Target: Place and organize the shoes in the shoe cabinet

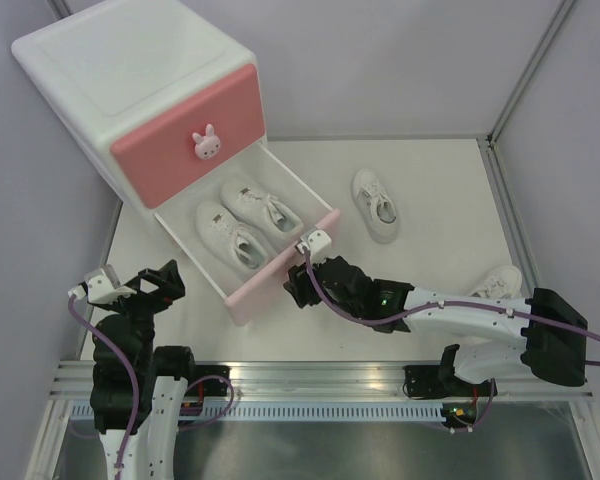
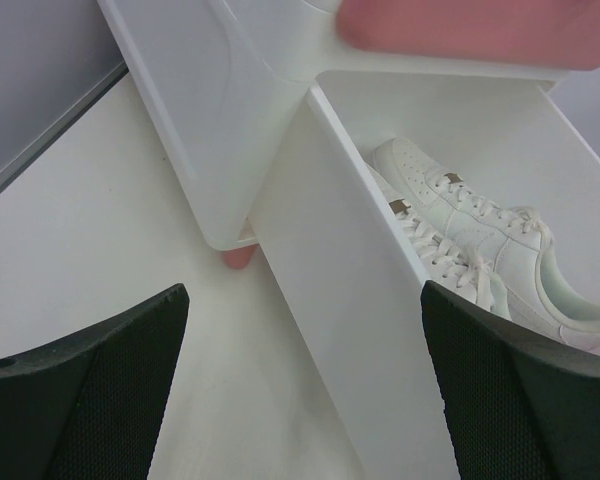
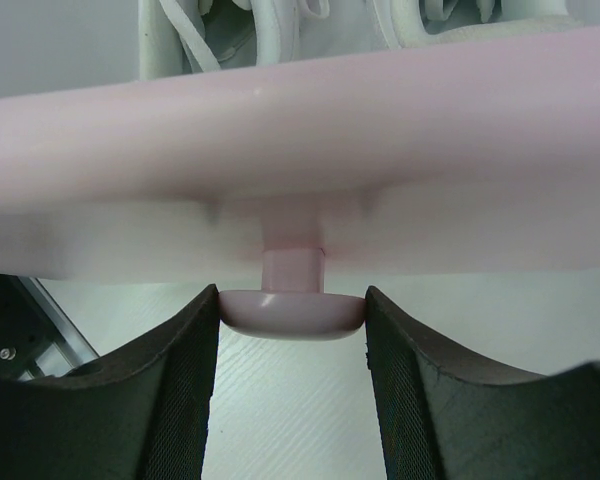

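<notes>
The shoe cabinet [image 1: 130, 70] stands at the back left, its upper drawer shut. Its lower drawer [image 1: 270, 278] is pulled out, with two white shoes [image 1: 230, 237] [image 1: 265, 207] lying side by side inside; they also show in the left wrist view [image 2: 480, 225]. My right gripper [image 1: 302, 275] is shut on the lower drawer's pale pink knob [image 3: 292, 312]. A third shoe [image 1: 375, 205] lies on the table to the right of the drawer. A fourth shoe [image 1: 495, 283] is partly hidden behind my right arm. My left gripper [image 1: 140, 285] is open and empty, left of the drawer's side wall [image 2: 350, 300].
White walls close in the table on the left, back and right, with a metal post [image 1: 525, 70] at the back right. A metal rail [image 1: 310, 375] runs along the near edge. A pink cabinet foot [image 2: 238, 257] rests on the table.
</notes>
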Controlling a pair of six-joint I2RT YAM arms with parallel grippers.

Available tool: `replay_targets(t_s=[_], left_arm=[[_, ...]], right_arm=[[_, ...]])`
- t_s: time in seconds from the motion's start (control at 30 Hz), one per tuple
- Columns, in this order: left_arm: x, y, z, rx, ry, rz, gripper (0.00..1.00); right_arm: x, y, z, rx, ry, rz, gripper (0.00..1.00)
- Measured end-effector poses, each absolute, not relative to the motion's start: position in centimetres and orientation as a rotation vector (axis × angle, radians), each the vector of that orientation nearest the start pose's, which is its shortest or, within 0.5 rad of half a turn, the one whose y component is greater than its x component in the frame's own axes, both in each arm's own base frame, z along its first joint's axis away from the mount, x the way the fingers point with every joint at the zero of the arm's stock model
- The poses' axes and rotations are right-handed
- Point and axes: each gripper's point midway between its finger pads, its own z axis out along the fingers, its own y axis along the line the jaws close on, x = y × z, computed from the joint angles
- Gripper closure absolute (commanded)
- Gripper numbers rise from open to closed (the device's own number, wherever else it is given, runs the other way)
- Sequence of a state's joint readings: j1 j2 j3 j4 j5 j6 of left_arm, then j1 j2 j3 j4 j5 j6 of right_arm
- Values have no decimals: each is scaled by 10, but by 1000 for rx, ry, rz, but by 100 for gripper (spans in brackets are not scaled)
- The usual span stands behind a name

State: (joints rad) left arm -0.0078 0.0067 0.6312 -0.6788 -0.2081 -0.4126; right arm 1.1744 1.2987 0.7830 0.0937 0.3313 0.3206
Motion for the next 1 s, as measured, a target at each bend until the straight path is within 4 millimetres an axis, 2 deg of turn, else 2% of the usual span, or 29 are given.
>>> replay_targets(t_s=[0.27,0.53,0.87,1.0], left_arm=[[167,19,255,-482,1553,-154,0],[167,19,255,-482,1553,-154,0],[167,19,255,-482,1554,-155,0],[166,19,256,-482,1554,-155,1]], right_arm=[[202,355,188,-636,1901,615,99],[212,370,183,-656,1912,560,99],[229,387,191,-636,1889,534,99],[241,397,192,-629,1883,523,98]])
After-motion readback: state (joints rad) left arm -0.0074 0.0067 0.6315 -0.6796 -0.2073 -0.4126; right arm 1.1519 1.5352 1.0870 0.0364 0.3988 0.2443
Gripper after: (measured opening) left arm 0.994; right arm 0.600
